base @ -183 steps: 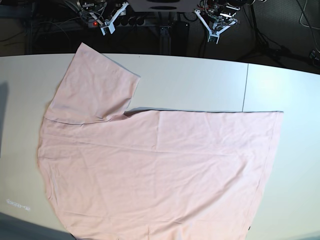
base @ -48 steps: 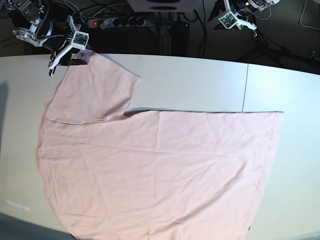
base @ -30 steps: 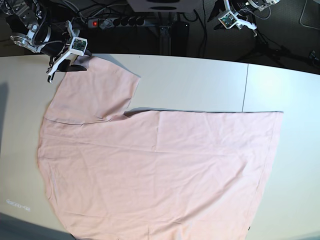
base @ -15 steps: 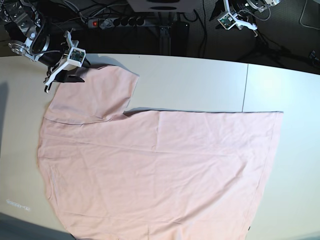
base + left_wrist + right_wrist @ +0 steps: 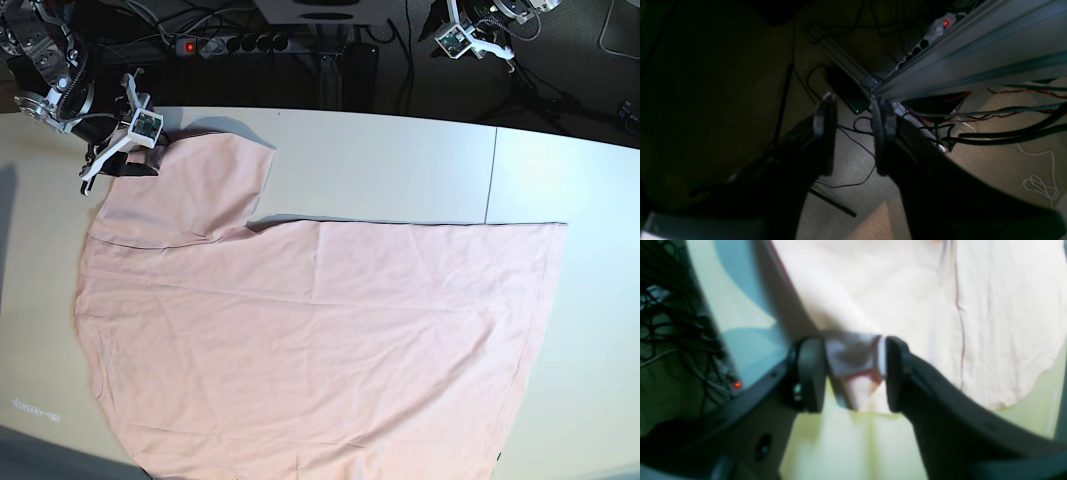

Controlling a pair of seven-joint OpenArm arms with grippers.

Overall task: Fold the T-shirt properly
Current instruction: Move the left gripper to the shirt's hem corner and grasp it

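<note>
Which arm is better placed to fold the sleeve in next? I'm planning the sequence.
The right. Its gripper already has a bunched corner of the T-shirt sleeve between its fingers at the table's far edge. The left gripper hangs off the table over the floor, open and empty.

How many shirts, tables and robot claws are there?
T-shirt: 1
Table: 1
Claws: 2, the right claw pinching the T-shirt's corner, the left claw off the table with nothing in it
Total: 4
</note>
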